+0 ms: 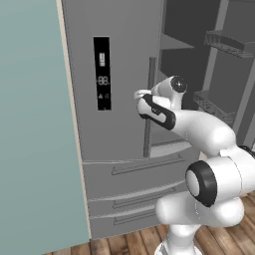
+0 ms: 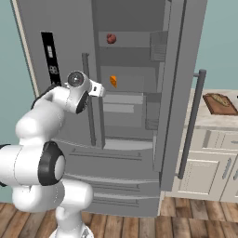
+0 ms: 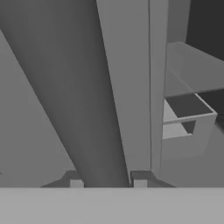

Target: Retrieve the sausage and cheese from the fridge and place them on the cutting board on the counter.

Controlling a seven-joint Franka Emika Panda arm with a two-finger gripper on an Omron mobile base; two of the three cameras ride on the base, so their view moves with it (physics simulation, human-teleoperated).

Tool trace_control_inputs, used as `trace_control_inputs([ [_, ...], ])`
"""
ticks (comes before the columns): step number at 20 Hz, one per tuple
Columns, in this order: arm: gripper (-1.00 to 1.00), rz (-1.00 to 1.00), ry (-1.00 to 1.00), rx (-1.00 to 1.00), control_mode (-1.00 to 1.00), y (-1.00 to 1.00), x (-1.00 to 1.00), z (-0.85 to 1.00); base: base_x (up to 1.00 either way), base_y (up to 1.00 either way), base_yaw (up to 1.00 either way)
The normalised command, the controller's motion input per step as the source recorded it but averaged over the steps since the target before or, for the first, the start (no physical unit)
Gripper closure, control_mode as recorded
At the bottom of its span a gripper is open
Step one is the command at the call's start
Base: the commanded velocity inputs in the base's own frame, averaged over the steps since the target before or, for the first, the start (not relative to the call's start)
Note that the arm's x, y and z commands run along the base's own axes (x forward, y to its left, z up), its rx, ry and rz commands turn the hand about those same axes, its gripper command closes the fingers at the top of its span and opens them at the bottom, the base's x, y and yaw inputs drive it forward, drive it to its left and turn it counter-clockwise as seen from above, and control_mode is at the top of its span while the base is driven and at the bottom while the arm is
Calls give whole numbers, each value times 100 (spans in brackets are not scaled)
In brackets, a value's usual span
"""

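The grey fridge [image 2: 65, 121] has its right door [image 2: 179, 69] swung open and its left door closed. Inside, the reddish-brown sausage [image 2: 111, 38] lies on an upper shelf. The orange cheese [image 2: 113, 81] sits on the shelf below it. My gripper [image 2: 96, 89] is at the left door's vertical bar handle [image 2: 87, 107], above its middle. In the hand view the fingertips [image 3: 76, 183] sit on either side of the thick handle [image 3: 83, 109], shut on it. The brown cutting board [image 2: 220, 103] rests on the counter [image 2: 204, 122] to the right of the fridge.
The open right door carries a long bar handle [image 2: 190, 125] and inner door bins [image 1: 226, 44]. Lower fridge drawers [image 1: 134, 187] sit in front of my base. A teal wall [image 1: 30, 124] stands on the left. Cream cabinet fronts [image 2: 204, 172] lie under the counter.
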Motion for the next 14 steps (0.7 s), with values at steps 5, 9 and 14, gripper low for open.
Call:
trace_control_inputs([
  [5,100,0,0,0,-100,4,-100,25,0,0,0],
  [9,100,0,0,0,-100,18,-100,38,0,0,0],
  [14,100,0,0,0,-100,37,-98,33,0,0,0],
])
